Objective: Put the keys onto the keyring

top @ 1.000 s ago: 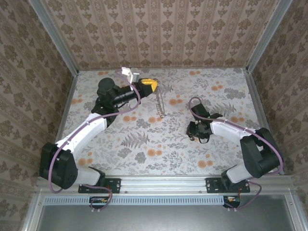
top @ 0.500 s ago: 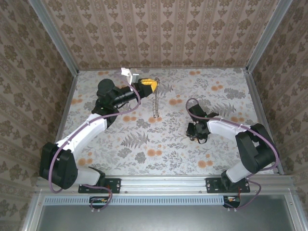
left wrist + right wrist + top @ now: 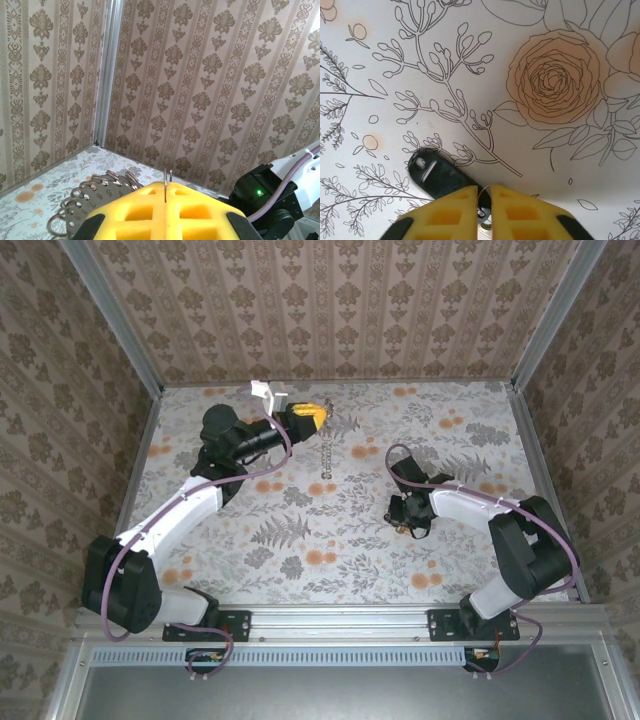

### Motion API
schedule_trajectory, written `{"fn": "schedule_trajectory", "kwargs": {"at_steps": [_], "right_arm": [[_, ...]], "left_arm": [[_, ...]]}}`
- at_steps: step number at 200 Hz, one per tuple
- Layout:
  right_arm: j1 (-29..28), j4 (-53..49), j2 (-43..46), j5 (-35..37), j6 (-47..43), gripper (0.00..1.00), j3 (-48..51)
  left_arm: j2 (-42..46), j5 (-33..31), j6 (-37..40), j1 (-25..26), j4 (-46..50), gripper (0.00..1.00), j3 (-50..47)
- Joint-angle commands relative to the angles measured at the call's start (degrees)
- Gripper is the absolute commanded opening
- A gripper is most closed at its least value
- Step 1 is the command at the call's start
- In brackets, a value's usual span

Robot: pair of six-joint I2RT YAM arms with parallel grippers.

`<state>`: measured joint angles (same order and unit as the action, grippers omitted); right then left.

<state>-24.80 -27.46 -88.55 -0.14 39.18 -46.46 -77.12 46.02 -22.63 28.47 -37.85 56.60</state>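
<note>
Right gripper (image 3: 484, 196): yellow pads pinched to a narrow slit on the pale metal end of the key (image 3: 439, 175). The key's dark oblong body sticks out up-left of the pads, flat on the floral cloth (image 3: 560, 165), with a small hole at its far tip. From overhead, this spot is right of table centre, with the arm folded low over it.

Left gripper (image 3: 165, 189): pads pressed together, clamping a thin wire of the keyring (image 3: 165, 176) that pokes up between them. A chain (image 3: 326, 452) of metal loops trails from it, down toward the table, left of centre. Key and keyring are well apart. Patterned wall (image 3: 210, 75) behind.
</note>
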Motion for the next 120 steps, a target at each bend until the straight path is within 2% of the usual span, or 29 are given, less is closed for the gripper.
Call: {"fn": "schedule_trajectory", "kwargs": {"at_steps": [1,26,86,120], "right_arm": [[-0.3,-3.0,1.4,1.4,-0.6,0.10,-1.0],[-0.3,-3.0,2.1,1.3,-1.2,0.00,-1.1],[-0.3,-1.4,4.6,-1.1,-2.6,0.00,-2.3],[-0.3,4.7,6.7,-7.6,-3.0,0.00,-1.5]], "left_arm": [[0.4,0.7,-1.1,-0.1,-4.3,0.00,0.0],[0.4,0.7,-1.5,-0.2,-4.6,0.00,-0.1],[0.3,0.6,-1.7,-0.1,-4.8,0.00,-0.2],[0.2,0.4,-1.7,-0.1,-4.8,0.00,-0.3]]}}
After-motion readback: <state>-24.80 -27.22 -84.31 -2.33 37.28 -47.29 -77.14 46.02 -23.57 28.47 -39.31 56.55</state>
